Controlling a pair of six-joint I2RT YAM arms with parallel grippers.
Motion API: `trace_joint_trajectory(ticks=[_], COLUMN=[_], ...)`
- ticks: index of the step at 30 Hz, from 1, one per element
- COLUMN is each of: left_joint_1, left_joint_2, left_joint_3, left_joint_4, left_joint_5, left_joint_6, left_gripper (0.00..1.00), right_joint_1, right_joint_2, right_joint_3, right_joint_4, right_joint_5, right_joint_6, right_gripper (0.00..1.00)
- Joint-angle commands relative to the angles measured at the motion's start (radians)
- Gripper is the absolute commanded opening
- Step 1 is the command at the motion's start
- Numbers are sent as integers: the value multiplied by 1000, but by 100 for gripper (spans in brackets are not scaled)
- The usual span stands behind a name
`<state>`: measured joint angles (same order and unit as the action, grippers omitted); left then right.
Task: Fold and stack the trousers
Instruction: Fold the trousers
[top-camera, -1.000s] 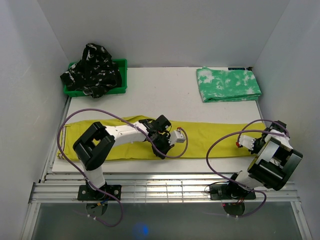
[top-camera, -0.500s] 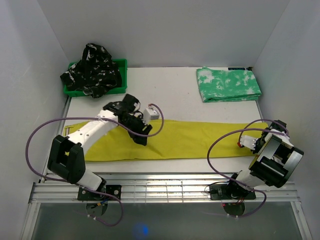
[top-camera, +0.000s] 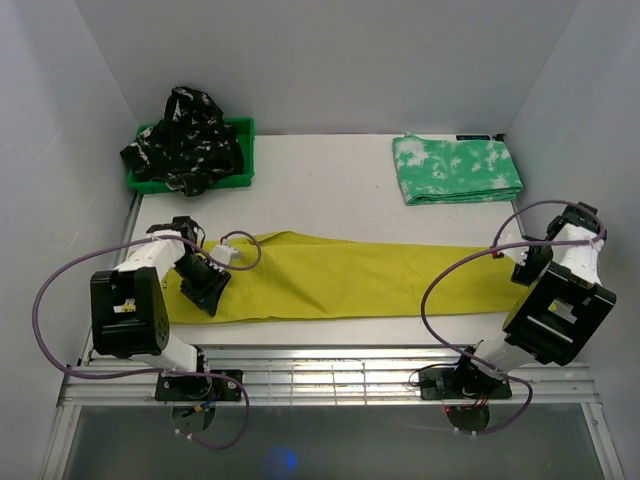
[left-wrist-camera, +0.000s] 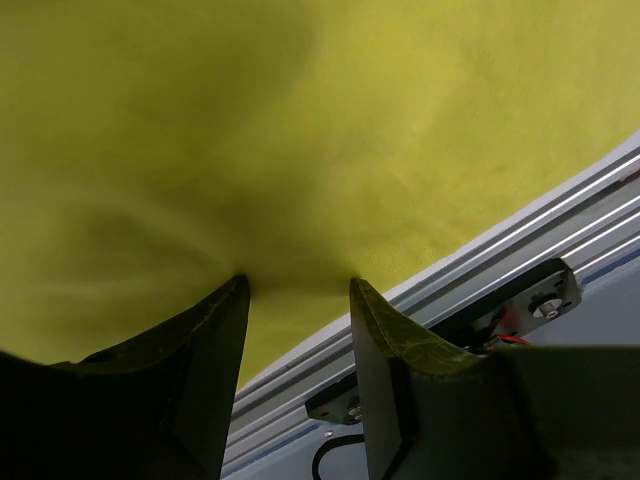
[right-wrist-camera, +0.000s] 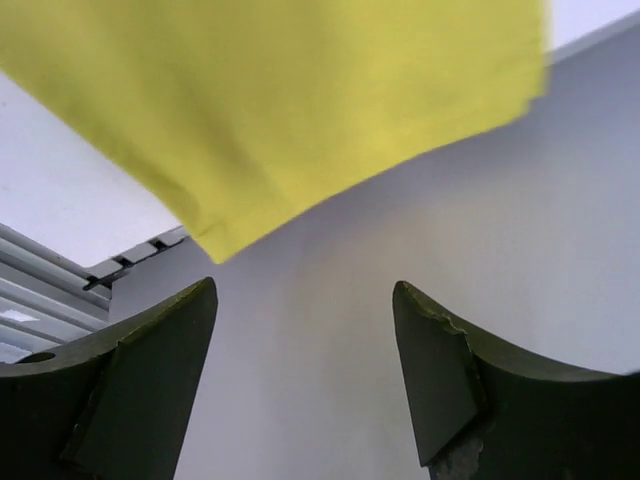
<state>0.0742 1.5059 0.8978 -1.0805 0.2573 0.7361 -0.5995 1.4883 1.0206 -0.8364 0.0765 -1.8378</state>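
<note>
Top external view, left to right. Far left corner of the worktop (top-camera: 330, 195): green bin (top-camera: 245, 150), with the black pair with white pattern (top-camera: 185, 138) heaped in it and spilling over the rim, unfolded.

Near edge: the mustard-yellow pair (top-camera: 350, 280) lies flat and at full length, running almost from the left edge to the right edge. It is one long strip, not folded across.

Left gripper (top-camera: 205, 290) is down on the left end of that strip. Left wrist view: the fingers (left-wrist-camera: 200, 345) stand partly apart, tips against the yellow cloth (left-wrist-camera: 300, 130), which dimples and darkens around them. The gap between them is clear, with no fold pinched in it. The slatted rail (left-wrist-camera: 520, 250) of the near edge shows at lower right.

Far right corner: the green-and-white mottled pair (top-camera: 455, 168), folded into a neat rectangle, lying alone, well apart from the yellow pair.

Right gripper (top-camera: 524, 266) sits at the right end of the yellow strip, by the right edge. Right wrist view: jaws spread wide, nothing between them. The yellow hem (right-wrist-camera: 300, 110) lies beyond the fingertips (right-wrist-camera: 170, 330), not touching them, one corner pointing down toward the left finger.
</note>
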Motion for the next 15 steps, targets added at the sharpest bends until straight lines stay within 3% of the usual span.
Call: trace_joint_trajectory(ticks=[1, 6, 11, 15], left_joint_1=[-7, -8, -7, -7], left_joint_2=[5, 25, -58, -10], left_joint_3=[-59, -74, 25, 154], left_joint_4=[93, 117, 97, 53], left_joint_5=[-63, -61, 89, 186], left_joint_6=[29, 49, 94, -36], left_gripper=[55, 55, 56, 56], right_joint_1=[73, 260, 530, 693], right_joint_2=[30, 64, 108, 196], right_joint_3=[169, 309, 303, 317], right_joint_4=[-306, -415, -310, -204], right_joint_5=[-171, -349, -431, -475], right_joint_6=[165, 403, 679, 868], right_gripper=[76, 70, 57, 52])
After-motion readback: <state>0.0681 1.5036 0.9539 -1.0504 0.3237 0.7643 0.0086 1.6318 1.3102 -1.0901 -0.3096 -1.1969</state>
